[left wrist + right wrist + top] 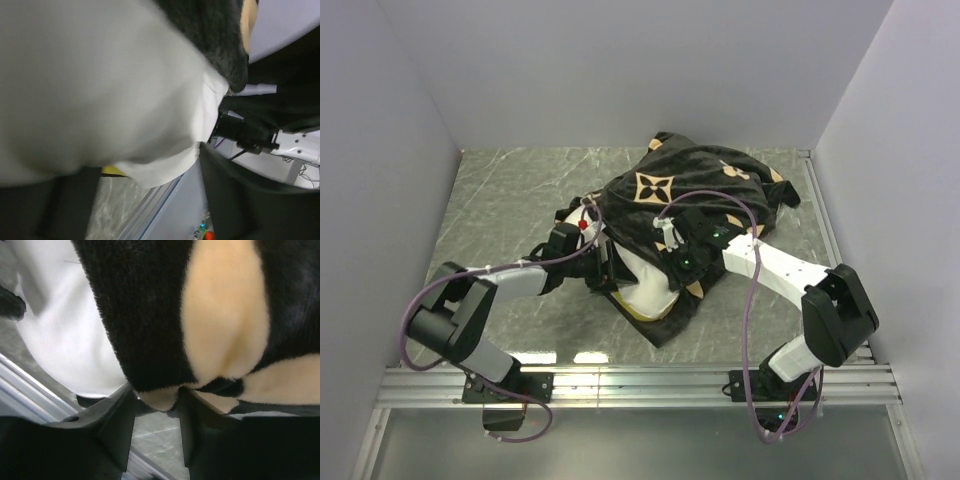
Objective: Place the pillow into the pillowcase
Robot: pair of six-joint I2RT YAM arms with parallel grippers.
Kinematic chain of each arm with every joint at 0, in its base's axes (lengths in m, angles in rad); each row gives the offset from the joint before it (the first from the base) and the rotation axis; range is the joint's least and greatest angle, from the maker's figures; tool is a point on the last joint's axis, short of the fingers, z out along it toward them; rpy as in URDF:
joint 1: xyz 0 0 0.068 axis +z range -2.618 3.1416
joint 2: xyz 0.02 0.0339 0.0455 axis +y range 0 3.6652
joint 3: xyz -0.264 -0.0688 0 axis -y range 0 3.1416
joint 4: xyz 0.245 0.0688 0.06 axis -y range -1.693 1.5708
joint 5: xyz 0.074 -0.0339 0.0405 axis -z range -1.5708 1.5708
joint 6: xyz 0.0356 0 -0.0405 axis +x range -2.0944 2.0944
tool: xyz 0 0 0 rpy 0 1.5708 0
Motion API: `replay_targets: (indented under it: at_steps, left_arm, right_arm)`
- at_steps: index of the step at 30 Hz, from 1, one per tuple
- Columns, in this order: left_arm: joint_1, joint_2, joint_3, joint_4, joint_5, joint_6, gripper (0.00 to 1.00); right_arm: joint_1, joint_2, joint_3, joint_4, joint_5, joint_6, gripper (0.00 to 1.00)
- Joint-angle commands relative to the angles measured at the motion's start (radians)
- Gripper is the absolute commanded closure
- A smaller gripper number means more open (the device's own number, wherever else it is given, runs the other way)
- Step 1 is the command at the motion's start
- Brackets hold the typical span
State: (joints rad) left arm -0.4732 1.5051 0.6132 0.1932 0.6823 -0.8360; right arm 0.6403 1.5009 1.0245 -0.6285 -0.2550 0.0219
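The black pillowcase (690,190) with tan star motifs lies bunched over the far part of the white pillow (645,285), whose near end sticks out with a yellow band (640,312) at its bottom edge. My left gripper (607,265) is at the pillow's left side. In the left wrist view its fingers stand wide apart and open, the pillow (100,85) bulging above them. My right gripper (672,252) is at the case's near hem. In the right wrist view the right gripper (156,400) is closing on a fold of pillowcase (150,305) between its tips, beside the pillow (60,325).
The grey marbled table (500,200) is walled on three sides. An aluminium rail (640,380) runs along the near edge by the arm bases. My right arm's white link (295,145) shows in the left wrist view, close beyond the pillow.
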Motion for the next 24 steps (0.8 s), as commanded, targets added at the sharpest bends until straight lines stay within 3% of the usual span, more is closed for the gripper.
replay_targets:
  at_steps: [1,3,4,6,7,12,17,21,24]
  left_arm:
    - [-0.024,0.07,0.059,0.155,0.002,-0.083,0.3]
    - [-0.012,0.099,0.083,0.184,0.013,-0.106,0.44]
    - [-0.005,0.107,0.091,0.211,0.023,-0.121,0.61]
    - [0.022,0.116,0.109,0.283,0.06,-0.176,0.8]
    - [0.033,0.116,0.135,0.314,0.072,-0.193,0.98]
    - [0.096,0.127,0.238,0.488,0.092,-0.339,1.0]
    - [0.122,0.122,0.295,0.566,0.04,-0.416,1.0]
    - [-0.008,0.139,0.263,0.532,-0.021,-0.376,1.0]
    - [-0.03,0.173,0.226,0.394,-0.059,-0.309,1.0]
  right_arm:
    - [-0.008,-0.007,-0.004,0.066,-0.006,-0.013,0.76]
    - [-0.008,-0.013,-0.003,0.053,-0.013,-0.039,0.97]
    - [-0.008,-0.016,0.003,0.046,-0.012,-0.043,1.0]
    - [-0.008,-0.042,0.017,0.013,-0.07,-0.068,1.0]
    - [-0.008,-0.056,0.035,0.0,-0.111,-0.079,1.0]
    - [0.013,-0.1,0.208,-0.149,-0.474,-0.172,1.0]
    - [0.051,-0.077,0.463,-0.275,-0.68,-0.194,1.0]
    - [0.088,-0.051,0.427,-0.251,-0.858,-0.149,1.0]
    - [0.079,-0.028,0.326,-0.292,-0.793,-0.222,1.0]
